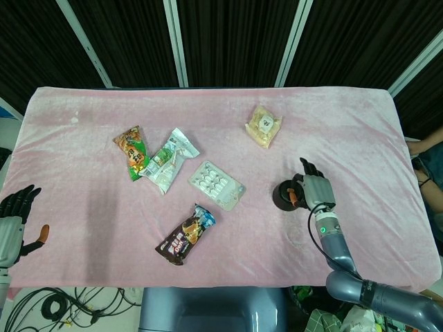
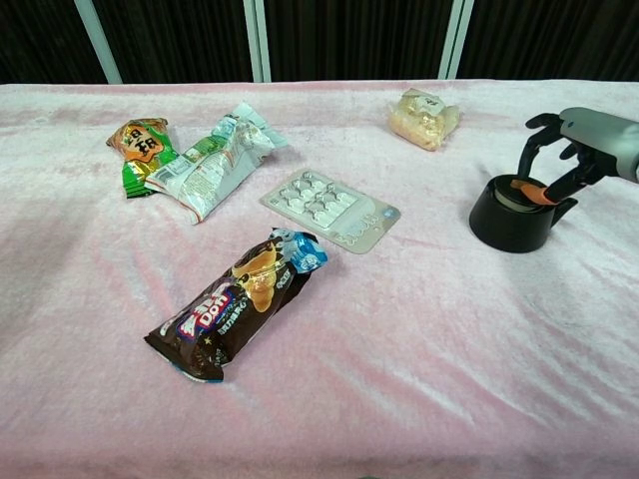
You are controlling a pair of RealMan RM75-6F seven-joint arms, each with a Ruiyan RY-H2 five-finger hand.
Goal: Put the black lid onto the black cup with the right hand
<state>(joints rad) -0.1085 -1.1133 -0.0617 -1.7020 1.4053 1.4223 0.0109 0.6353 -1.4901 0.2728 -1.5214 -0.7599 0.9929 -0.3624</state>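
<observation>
The black cup (image 1: 282, 197) (image 2: 509, 222) stands upright on the pink cloth at the right. The black lid (image 2: 506, 198) lies on its mouth, tilted, not yet seated in the rim. My right hand (image 1: 315, 189) (image 2: 571, 148) arches over the cup from the right, one finger reaching down at the lid's far edge and the orange-tipped thumb on its top, pinching the lid. My left hand (image 1: 12, 220) hangs off the table's near left edge, fingers apart and holding nothing; the chest view does not show it.
A silver blister pack (image 2: 330, 210) lies mid-table. A dark chocolate snack bag (image 2: 236, 304) is in front of it. White-green and orange snack packs (image 2: 195, 160) sit at the left, and a small bread packet (image 2: 424, 117) behind the cup.
</observation>
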